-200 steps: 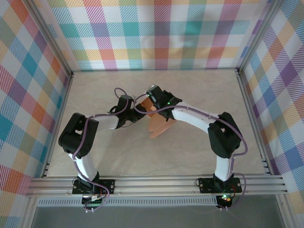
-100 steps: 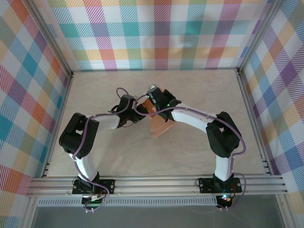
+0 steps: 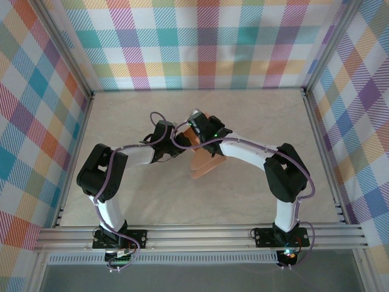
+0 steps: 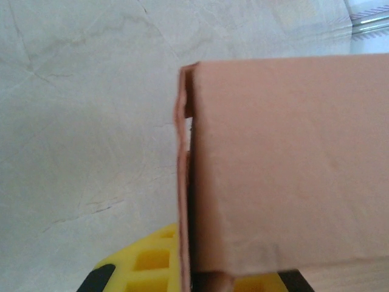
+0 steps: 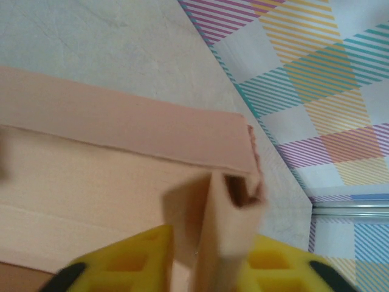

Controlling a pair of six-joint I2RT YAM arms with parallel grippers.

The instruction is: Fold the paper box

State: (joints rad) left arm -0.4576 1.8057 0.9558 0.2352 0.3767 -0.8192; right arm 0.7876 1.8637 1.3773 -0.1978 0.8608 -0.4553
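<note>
**Paper box partly folded, gripped from both sides**

Shows the left pincer shut tight on a thin edge of the card, with yellow pads either side of it. Shows the right pincer closed narrowly on a turned-in flap of the same box, the card sandwiched between its pads. Places both pincers close together over the middle of the tabletop, arms reaching in from left and right. Sets the salmon-orange box between and beneath them, with a loose portion sticking out toward the near edge. Cannot tell from above whether that portion rests on the tabletop or hangs clear of it.

Reads as partway through the task. Done, judging by the wrist views:
- one long wall raised along a crease
- a second layer of card lying against a panel at one corner
- a short flap stood up to form a small hollow corner

Left to do, by the look of it:
- raising the remaining walls
- tucking in the loose portion
- closing everything into a neat shallow box

Gives no clear sight of the far side of the box.
</note>
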